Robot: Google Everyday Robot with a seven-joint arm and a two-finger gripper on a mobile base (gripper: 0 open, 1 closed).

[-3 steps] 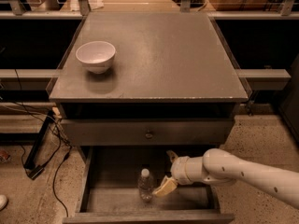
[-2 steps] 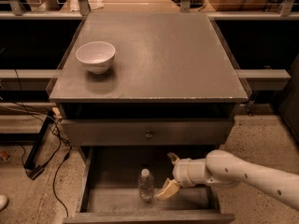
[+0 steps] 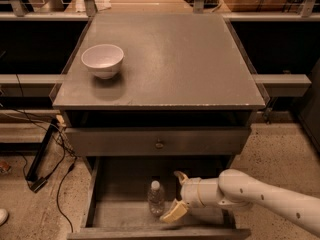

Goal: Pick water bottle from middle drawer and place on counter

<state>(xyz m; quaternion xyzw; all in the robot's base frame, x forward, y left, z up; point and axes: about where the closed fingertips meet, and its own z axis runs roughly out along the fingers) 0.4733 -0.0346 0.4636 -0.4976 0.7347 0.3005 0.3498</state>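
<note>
Speckled floor (image 3: 280, 149) and black cables (image 3: 55, 179) flank the cabinet, whose grey tabletop (image 3: 200, 59) carries a white bowl (image 3: 102, 60). Below, the water bottle (image 3: 156, 198) stands upright in the open middle drawer (image 3: 117, 211). Over the last second the pincer (image 3: 176, 196) has edged lower and closer. It is spread wide just right of the bottle, seemingly not yet touching, so the grasp looks imminent.

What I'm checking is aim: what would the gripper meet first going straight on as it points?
Probably the water bottle, upright in the middle drawer: the gripper, fingers open, points at it from close beside, though depth is unclear.
</note>
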